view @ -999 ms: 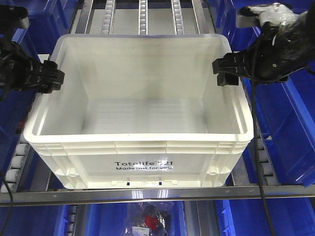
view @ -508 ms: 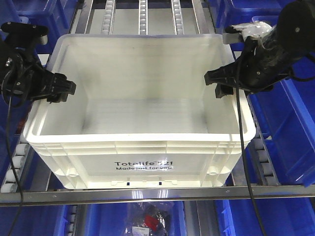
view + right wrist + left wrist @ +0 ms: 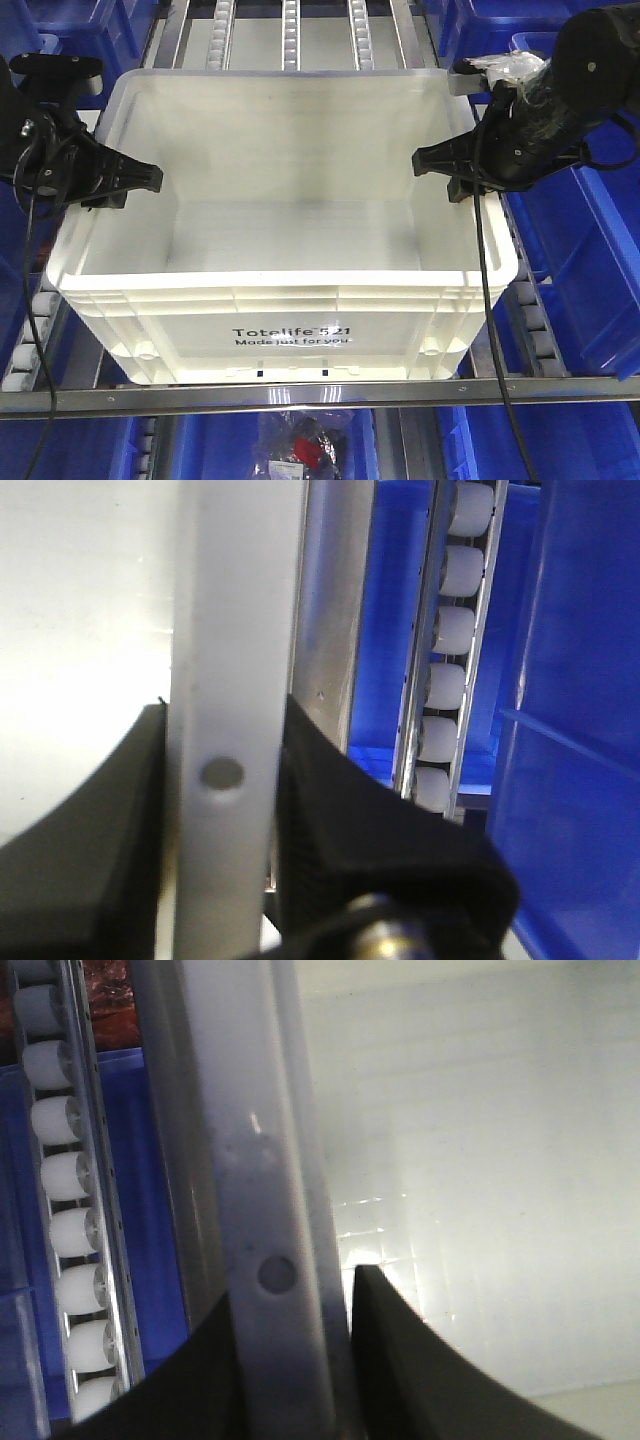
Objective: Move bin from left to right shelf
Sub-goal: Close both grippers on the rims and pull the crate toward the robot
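- The white bin sits on the roller bench, open side up and empty. Its front wall is just behind the bench's front edge, and its back wall reaches towards the far edge.
- The bin fills most of the width between the bench's left and right edges.
- Dark lettering runs across the lower part of the front wall.
- The left gripper is at the bin's left wall, about midway along it. In the left wrist view this gripper has one black finger inside the wall and the other outside, clamped on the rim.
- The right gripper is at the right wall, roughly opposite. In the right wrist view this gripper straddles the rim, with its fingers pressed to either face.
- White rollers run beside the bin's left wall, and more rollers beside its right wall.
- Blue bins stand past the bench's right edge.
- A clear bag lies below the front edge; its contents are too small to tell.
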Motion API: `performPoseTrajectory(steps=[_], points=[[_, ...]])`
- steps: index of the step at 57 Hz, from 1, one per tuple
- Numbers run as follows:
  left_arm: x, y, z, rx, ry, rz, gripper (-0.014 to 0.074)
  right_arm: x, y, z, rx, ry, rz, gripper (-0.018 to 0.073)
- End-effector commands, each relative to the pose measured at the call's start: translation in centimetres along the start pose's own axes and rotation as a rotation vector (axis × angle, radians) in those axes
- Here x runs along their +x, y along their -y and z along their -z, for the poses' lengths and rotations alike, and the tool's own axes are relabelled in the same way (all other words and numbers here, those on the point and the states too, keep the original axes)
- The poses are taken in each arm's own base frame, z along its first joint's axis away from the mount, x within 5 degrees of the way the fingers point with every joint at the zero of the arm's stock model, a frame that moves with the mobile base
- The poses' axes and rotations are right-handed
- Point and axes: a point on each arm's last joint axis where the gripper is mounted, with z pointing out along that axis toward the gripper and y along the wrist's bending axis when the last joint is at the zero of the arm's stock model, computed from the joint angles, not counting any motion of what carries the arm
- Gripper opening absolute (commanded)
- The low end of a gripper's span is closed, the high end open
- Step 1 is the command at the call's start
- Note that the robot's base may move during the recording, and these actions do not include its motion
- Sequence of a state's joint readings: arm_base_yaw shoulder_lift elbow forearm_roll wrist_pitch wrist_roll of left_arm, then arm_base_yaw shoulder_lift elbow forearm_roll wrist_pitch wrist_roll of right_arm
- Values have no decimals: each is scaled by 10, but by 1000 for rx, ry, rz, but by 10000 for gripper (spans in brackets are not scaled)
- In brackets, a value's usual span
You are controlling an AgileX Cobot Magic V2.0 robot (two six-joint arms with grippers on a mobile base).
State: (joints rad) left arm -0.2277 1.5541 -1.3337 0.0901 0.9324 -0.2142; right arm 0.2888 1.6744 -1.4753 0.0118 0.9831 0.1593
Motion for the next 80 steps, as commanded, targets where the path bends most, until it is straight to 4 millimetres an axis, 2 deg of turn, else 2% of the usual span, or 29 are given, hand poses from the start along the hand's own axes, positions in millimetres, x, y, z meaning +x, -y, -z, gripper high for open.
performPoseTrajectory(steps=[1,12,19,29,38,44,56,80], points=[[-4,-3,30,-15,86,-33,-8,-9,0,36,2,119,25,-6],[3,-3,60,39,127,23,-8,-8,0,71,-4,158,-25,-4],[8,0,75,89,137,52,-7,-5,1,86,-9,187,-31,-3],[15,-1,91,111,140,101,-7,7,3,102,-14,209,-52,-1],[20,-3,107,121,177,122,-7,28,6,102,-23,239,-54,-1],[24,-3,111,131,163,126,-6,38,7,108,-29,265,-53,0],[28,-2,112,135,125,128,-6,45,0,123,-49,305,-15,0],[31,-3,114,131,111,128,-6,47,-1,123,-54,289,-15,0]])
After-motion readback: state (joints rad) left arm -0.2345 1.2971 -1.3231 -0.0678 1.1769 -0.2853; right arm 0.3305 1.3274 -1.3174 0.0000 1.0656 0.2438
